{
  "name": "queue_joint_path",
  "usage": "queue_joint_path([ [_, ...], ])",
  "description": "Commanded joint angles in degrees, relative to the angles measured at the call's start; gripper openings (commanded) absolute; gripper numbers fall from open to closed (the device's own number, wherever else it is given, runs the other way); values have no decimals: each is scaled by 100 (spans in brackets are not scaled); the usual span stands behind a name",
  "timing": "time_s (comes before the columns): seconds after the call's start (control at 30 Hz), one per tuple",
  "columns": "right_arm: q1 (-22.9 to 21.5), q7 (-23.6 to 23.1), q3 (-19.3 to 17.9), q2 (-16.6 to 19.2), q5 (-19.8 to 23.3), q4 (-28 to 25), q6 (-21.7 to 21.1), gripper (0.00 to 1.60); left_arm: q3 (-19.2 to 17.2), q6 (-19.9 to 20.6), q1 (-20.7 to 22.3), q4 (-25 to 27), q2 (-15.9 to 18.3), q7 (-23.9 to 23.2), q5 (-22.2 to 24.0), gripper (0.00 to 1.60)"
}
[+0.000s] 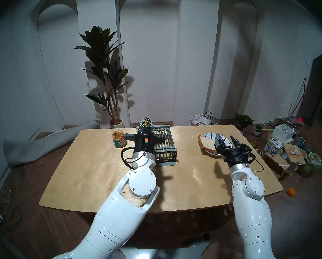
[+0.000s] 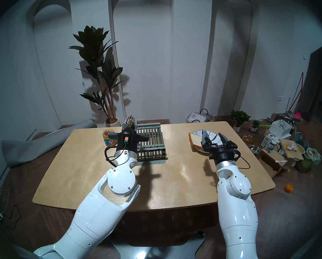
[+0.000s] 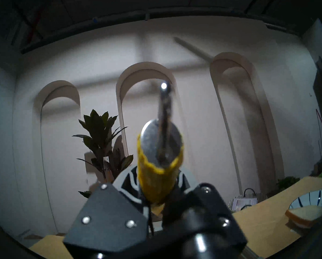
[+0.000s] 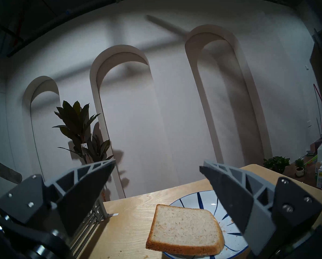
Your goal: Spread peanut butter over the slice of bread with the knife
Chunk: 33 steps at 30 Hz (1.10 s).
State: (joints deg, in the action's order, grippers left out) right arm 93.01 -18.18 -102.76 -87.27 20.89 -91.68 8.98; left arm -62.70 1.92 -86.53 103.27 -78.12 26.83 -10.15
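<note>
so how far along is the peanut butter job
Early stage. Done: the left end effector is shut on the knife by its yellow handle, above the rack. In hand: carrying the knife; the blade looks bare. Left: dip into the open peanut butter jar, then spread on the slice of bread, still plain and overhanging its plate. The right end effector hangs open near it.

White arched wall [image 1: 156,66], potted plant [image 1: 104,75], wooden table [image 1: 100,169], dim light

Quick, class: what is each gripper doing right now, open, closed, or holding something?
Left gripper: shut on the knife, gripped by its yellow handle.
Right gripper: open, empty, above the bread.
</note>
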Motion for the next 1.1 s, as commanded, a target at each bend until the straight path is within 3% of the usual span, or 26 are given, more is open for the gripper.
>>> queue_joint_path([
  [0.0,-70,2,53,-7,-81,-207,112,160,-400,697,245,498,654,-684,82,0],
  [0.23,-137,88,112,-6,-258,-375,87,160,-788,1564,555,685,967,-1473,398,0],
  [0.53,-231,396,226,-65,-583,-525,8,160,-998,2571,972,615,1371,-2396,921,0],
  [0.7,-175,551,322,-133,-707,-541,-44,160,-1106,3224,1314,643,1662,-3140,1040,0],
  [0.9,-138,652,372,-164,-788,-545,-58,160,-1170,3527,1480,691,1852,-3626,1019,0],
  [0.97,-128,704,395,-178,-823,-555,-84,160,-1105,3700,1713,606,1972,-3908,1028,0],
  [1.07,-123,733,409,-188,-841,-559,-103,160,-1179,3725,1663,655,1957,-4066,959,0],
])
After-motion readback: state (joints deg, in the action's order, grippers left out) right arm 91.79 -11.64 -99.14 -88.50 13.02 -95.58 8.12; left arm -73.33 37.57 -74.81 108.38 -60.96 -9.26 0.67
